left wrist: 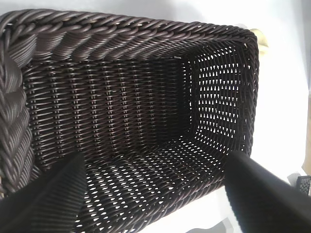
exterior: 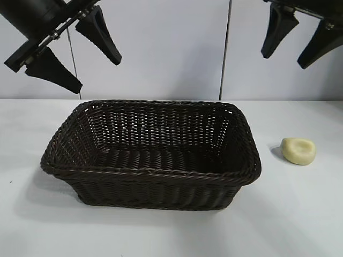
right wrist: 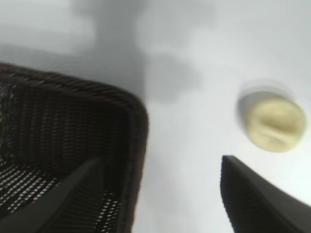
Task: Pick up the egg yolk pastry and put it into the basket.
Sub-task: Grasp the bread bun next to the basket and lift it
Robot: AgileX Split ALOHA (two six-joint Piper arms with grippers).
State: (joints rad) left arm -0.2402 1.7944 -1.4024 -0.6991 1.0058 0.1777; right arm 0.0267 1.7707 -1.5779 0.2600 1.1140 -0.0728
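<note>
Two grippers hang above our white table [exterior: 300,214], and both stand with fingers spread and nothing between them. From the exterior camera we see the left gripper [exterior: 75,53] at eleven o'clock of the basket [exterior: 153,182], high against the pale wall [exterior: 171,48], its dark fingers splayed wide and tilted; the right gripper [exterior: 297,40] sits at two o'clock of the basket, equally high, its two fingers parted and pointing down; the egg yolk pastry [exterior: 298,150] lies on the table at three o'clock of the basket, just beside its right wall but apart from it, dented face up, and well below the right gripper; the basket itself holds nothing.

From the left wrist camera we look down into the basket [left wrist: 121,39]; its braided rim and woven floor fill the frame, the left gripper [left wrist: 155,194] shows two black fingers [left wrist: 53,194] spread wide over the basket's interior; a pale sliver of the egg yolk pastry [left wrist: 261,38] peeks past the far corner of the rim.

From the right wrist camera we catch the basket [right wrist: 87,97] by one rounded corner; the egg yolk pastry [right wrist: 274,122] rests on bare table clear of that corner; the right gripper [right wrist: 160,194] holds its fingers [right wrist: 257,199] apart, one over the basket's edge, the other near the pastry without touching it.
</note>
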